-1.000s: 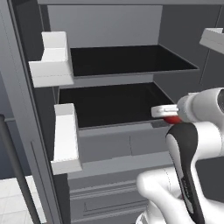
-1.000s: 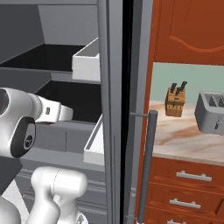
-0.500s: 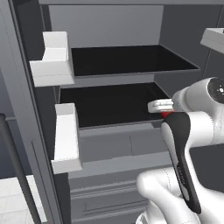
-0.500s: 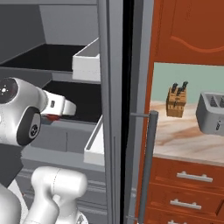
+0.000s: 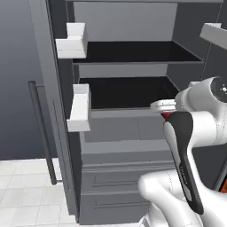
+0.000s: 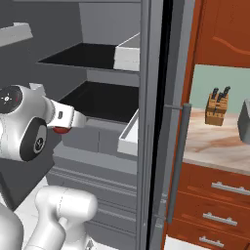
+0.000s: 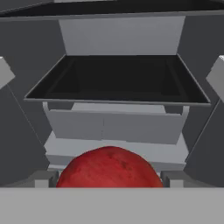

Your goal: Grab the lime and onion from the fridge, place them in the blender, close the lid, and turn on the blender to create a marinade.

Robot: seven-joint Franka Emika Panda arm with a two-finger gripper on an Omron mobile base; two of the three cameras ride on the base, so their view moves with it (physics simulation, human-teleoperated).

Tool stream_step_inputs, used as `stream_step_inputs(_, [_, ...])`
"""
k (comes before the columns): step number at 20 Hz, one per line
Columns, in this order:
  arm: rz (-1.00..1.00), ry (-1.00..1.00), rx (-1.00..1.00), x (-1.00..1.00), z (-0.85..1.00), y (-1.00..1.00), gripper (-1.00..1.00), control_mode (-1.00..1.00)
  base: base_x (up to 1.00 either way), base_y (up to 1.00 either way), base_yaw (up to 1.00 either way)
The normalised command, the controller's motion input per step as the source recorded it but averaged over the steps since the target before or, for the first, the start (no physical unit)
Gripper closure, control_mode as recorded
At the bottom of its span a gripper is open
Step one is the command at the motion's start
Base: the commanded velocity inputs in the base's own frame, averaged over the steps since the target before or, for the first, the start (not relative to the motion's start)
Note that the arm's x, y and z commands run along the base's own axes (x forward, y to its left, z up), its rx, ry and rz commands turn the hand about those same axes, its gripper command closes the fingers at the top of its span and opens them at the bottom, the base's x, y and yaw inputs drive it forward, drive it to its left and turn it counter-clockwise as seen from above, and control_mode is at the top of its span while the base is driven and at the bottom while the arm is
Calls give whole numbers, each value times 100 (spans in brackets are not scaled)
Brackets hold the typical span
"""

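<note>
The hand view looks straight into the open fridge (image 7: 122, 39) and places the onion (image 7: 109, 168) at the bottom centre, a rounded, deep red body with faint darker mottling, seated between the two grey fingertips (image 7: 43, 178) of the gripper (image 7: 109, 181), one showing at each side of it; the fingers are clamped on the onion. The left base view shows the same onion (image 5: 167, 115) only as a small red patch under the white hand, at the gripper (image 5: 163, 111), in front of the front edge of the lower black shelf (image 5: 128, 91). The right base view shows the onion (image 6: 60, 130) as a red sliver below the hand, at the gripper (image 6: 66, 126), outside the fridge cavity and level with the lower shelf. The right base view alone adds the area beside the fridge (image 6: 146, 97): a pale marbled counter (image 6: 219, 146) with a knife block (image 6: 217, 105), orange-brown drawers (image 6: 215, 195) beneath, and the long dark bar handle (image 6: 177, 161) on the door edge. The left base view alone adds the left door with two white door bins (image 5: 80, 108) and its own dark handle (image 5: 42, 133). Both black shelves lie bare. The grey drawer fronts (image 7: 116, 127) sit below the lower shelf. Open room lies between the two doors in front of the shelves, where the hand is.
</note>
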Motion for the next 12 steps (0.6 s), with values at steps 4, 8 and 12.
stream_step_inputs(4, [0, 0, 0, 0, 0, 0, 100, 100, -62, 70, 43])
stream_step_inputs(8, [0, 0, 0, 0, 0, 0, 100, 100, -13, 97, 47])
stream_step_inputs(12, [0, 0, 0, 0, 0, 0, 100, 100, 0, 100, 51])
